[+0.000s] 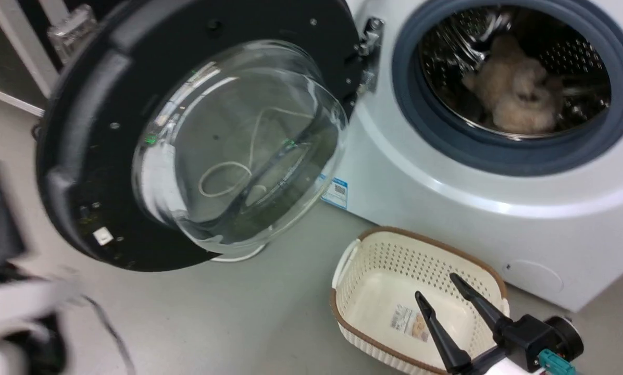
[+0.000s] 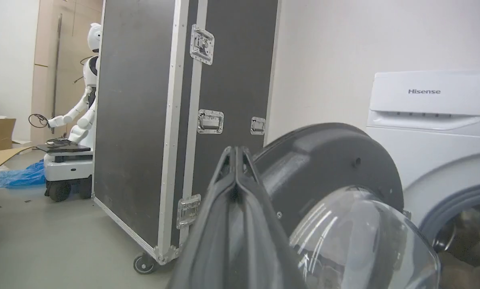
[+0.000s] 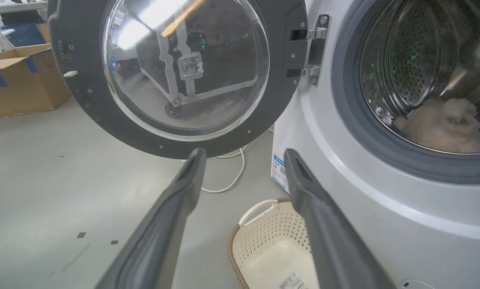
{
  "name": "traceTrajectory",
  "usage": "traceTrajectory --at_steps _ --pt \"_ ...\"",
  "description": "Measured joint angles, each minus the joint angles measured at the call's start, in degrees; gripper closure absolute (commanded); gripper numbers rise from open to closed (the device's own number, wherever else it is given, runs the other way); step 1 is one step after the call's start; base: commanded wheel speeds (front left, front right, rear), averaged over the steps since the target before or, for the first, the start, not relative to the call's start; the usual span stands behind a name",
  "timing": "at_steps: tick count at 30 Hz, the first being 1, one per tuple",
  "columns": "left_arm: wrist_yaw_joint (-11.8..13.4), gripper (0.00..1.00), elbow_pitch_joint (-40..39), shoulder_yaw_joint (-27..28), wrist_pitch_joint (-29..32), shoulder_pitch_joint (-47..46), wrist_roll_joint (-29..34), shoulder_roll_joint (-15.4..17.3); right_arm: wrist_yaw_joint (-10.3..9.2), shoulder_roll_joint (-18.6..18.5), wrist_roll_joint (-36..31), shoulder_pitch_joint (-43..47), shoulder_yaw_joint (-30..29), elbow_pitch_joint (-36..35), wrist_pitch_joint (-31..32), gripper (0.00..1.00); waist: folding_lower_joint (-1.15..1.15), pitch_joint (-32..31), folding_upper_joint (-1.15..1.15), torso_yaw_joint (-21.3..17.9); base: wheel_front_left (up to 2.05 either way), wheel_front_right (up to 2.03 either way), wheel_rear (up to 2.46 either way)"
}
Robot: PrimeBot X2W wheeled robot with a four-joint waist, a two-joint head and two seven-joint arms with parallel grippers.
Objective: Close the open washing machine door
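The washing machine door [image 1: 82, 156] stands swung wide open to the left of the white washing machine [image 1: 421, 182], held by its metal hinge [image 1: 369, 47]. Its clear glass bowl [image 1: 238, 146] bulges toward me. My right gripper [image 1: 439, 286] is open and empty at the lower right, above a basket; in the right wrist view its tips [image 3: 244, 156] sit below the door [image 3: 87, 96]. My left gripper [image 2: 236, 149] is shut and empty, its tips just left of the door's black rim [image 2: 328, 160]; contact is unclear. A blurred pale left forearm [image 1: 14, 302] shows at the lower left.
A cream perforated basket [image 1: 374, 265] sits on the floor before the machine. A beige fluffy item [image 1: 514, 88] lies in the steel drum. A tall black flight case on wheels [image 2: 143, 120] stands behind the door, with another white robot [image 2: 83, 100] beyond. A cardboard box [image 3: 19, 80] sits far left.
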Motion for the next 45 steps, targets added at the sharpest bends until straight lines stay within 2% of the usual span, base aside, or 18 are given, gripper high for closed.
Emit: traceTrajectory --at_steps 3,9,12,16,19,22,29,30,35,45 --pt "-0.58 1.0 2.44 6.08 0.27 -4.54 -5.56 3.54 -0.01 -0.87 0.26 -0.45 0.21 -0.08 -0.34 0.0 0.0 1.28 0.0 -1.24 0.0 0.0 0.0" --pt "-0.97 1.0 12.44 17.06 7.54 -14.92 -18.6 11.6 0.0 -2.78 1.58 -0.93 1.07 -0.19 -0.98 0.0 0.01 3.91 0.0 -3.68 0.0 0.0 0.0" --pt "-2.14 1.0 18.09 19.48 11.69 -18.11 -23.14 15.99 -0.01 -3.36 2.32 -1.63 1.2 -0.14 -1.31 0.0 0.0 5.18 0.0 -4.79 0.0 0.0 0.0" --pt "-1.6 1.0 26.21 21.79 19.79 -22.6 -31.17 17.77 -0.01 -4.04 3.3 -1.71 1.58 0.31 -1.78 0.0 0.01 6.44 0.0 -5.89 0.0 0.0 0.0" --pt "-0.56 1.0 31.39 22.36 29.71 -24.51 -38.46 17.15 0.0 -4.54 3.55 -1.72 2.02 0.4 -1.8 0.0 0.01 6.73 0.0 -6.61 0.0 0.0 0.0" --pt "0.23 1.0 33.14 22.06 38.3 -24.68 -43.73 16.26 0.0 -4.79 3.57 -1.77 1.94 0.48 -1.8 0.0 0.0 6.88 0.0 -7.08 0.0 0.0 0.0" --pt "-1.12 1.0 29.42 21.03 49.98 -22.16 -51.0 14.63 0.0 -4.83 3.79 -1.98 1.79 0.58 -1.8 0.0 0.0 6.58 0.0 -7.65 0.0 0.0 0.0" --pt "-1.48 1.0 26.24 21.09 54.17 -20.0 -54.02 13.95 0.0 -4.67 3.79 -2.01 1.57 0.9 -1.8 0.0 -0.01 5.92 0.0 -7.81 0.0 0.0 0.0" --pt "-1.47 1.0 20.27 20.42 60.58 -15.67 -58.76 10.58 0.0 -3.68 3.74 -2.0 0.55 1.69 -1.8 0.0 -0.01 4.08 0.0 -8.08 0.0 0.0 0.0" --pt "-0.93 1.0 7.95 14.85 66.51 -5.34 -63.02 0.82 0.0 -0.81 2.09 -1.74 -4.65 3.3 -1.8 0.0 -0.01 -0.4 0.0 -9.52 0.0 0.0 0.0"
